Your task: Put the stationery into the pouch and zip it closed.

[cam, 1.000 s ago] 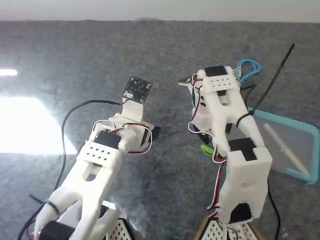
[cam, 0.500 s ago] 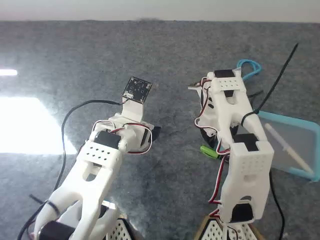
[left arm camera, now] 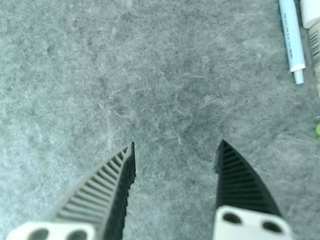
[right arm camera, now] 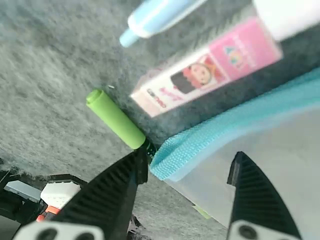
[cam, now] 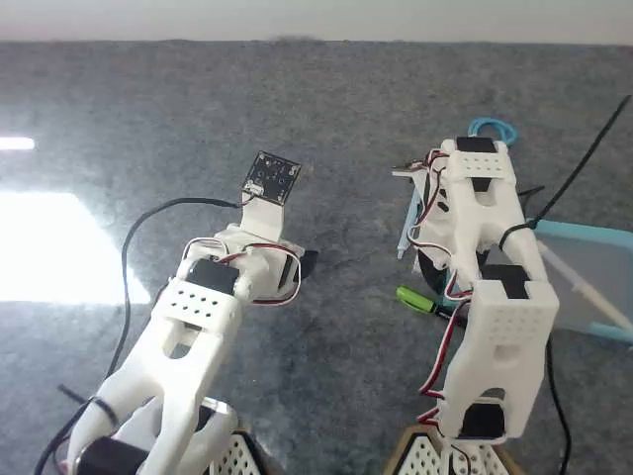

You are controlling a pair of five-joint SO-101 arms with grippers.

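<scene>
Jaws of right gripper (right arm camera: 190,154) wide, empty, straddling pouch (right arm camera: 235,112) corner, likely to pin it; left gripper (left arm camera: 176,145) likewise agape, empty.

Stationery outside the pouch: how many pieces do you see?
4: a green marker by the pouch edge, a pink eraser beside it, a light-blue pen and a white glue stick past that. The right arm may hide more.

White plastic left arm (cam: 193,322) and right arm (cam: 499,327), black servos (cam: 212,273), red-black wiring (cam: 436,332), ridged black claw fingers (left arm camera: 111,196)
</scene>
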